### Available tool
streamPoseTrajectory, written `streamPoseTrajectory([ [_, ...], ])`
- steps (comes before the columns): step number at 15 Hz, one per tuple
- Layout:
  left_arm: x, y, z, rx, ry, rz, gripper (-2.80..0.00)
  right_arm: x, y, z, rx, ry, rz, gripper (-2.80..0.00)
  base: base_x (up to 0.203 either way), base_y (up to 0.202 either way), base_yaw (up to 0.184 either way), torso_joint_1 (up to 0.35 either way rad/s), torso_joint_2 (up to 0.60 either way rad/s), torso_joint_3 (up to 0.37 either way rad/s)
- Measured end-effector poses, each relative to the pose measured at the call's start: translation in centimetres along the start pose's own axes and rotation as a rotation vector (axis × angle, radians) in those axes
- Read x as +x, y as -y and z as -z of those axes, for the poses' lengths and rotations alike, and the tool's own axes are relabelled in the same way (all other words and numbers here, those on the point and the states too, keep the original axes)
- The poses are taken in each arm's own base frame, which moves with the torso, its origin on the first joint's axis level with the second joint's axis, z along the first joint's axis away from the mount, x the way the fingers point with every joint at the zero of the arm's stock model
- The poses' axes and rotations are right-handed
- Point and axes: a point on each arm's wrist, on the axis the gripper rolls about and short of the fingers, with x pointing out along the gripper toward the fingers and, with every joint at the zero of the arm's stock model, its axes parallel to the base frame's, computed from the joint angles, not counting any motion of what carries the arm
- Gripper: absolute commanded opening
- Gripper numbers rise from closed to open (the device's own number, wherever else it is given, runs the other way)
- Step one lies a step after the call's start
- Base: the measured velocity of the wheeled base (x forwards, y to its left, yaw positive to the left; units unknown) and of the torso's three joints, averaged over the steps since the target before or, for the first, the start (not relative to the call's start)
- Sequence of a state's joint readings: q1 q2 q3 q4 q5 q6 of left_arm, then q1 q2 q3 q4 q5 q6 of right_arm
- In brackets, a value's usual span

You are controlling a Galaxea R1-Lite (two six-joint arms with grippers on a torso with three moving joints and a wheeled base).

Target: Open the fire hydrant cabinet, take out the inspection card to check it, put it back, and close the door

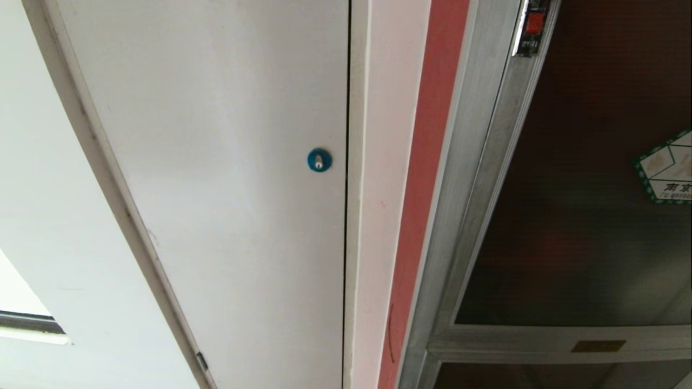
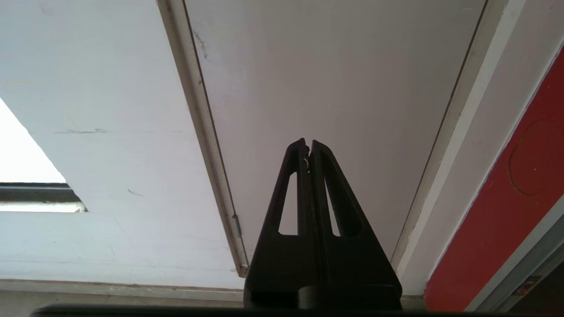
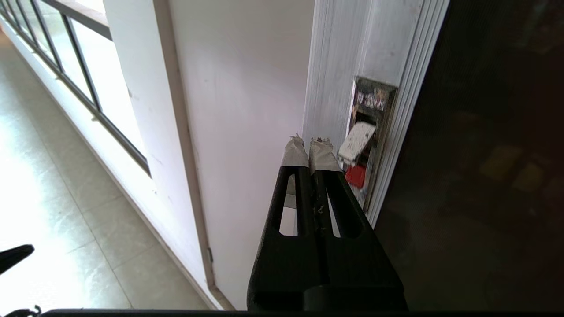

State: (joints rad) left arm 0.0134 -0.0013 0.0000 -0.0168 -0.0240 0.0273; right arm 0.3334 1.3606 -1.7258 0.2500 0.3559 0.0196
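The fire hydrant cabinet point(image 1: 476, 178) stands at the right of the head view, silver-framed. Its door point(image 1: 584, 216) is dark tinted glass with a green-edged hexagonal sticker point(image 1: 667, 167) and a red latch point(image 1: 534, 24) at the frame's top. In the right wrist view my right gripper point(image 3: 308, 143) is shut, with taped fingertips point(image 3: 324, 154) just beside the latch point(image 3: 357, 174) in the silver frame point(image 3: 335, 79); a pale flap point(image 3: 357, 141) stands out above the red part. My left gripper point(image 2: 307, 143) is shut and empty, facing a white door. The inspection card is out of view.
A plain white door point(image 1: 227, 189) with a round blue lock point(image 1: 319, 160) fills the left of the head view, beside a red strip point(image 1: 427, 189). A lower dark panel sits under a silver crossbar with a brown-gold label. Tiled floor point(image 3: 53, 198) and a window railing point(image 3: 79, 66) lie beyond.
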Motion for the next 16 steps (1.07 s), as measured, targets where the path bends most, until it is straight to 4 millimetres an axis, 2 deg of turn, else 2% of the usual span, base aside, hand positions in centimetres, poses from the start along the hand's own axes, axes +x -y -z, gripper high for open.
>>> streamPoseTrajectory([
  [8, 0.0, 0.0, 0.0, 0.001, 0.0, 0.0, -2.8, 3.0, 1.2, 0.5, 0.008, -0.023, 0.011, -2.8, 0.0, 0.0, 0.0, 0.0, 0.0, 0.0],
  [16, 0.0, 0.0, 0.0, 0.001, 0.0, 0.0, -2.8, 4.2, 2.0, 1.2, 0.015, -0.045, 0.065, -2.8, 0.0, 0.0, 0.0, 0.0, 0.0, 0.0],
])
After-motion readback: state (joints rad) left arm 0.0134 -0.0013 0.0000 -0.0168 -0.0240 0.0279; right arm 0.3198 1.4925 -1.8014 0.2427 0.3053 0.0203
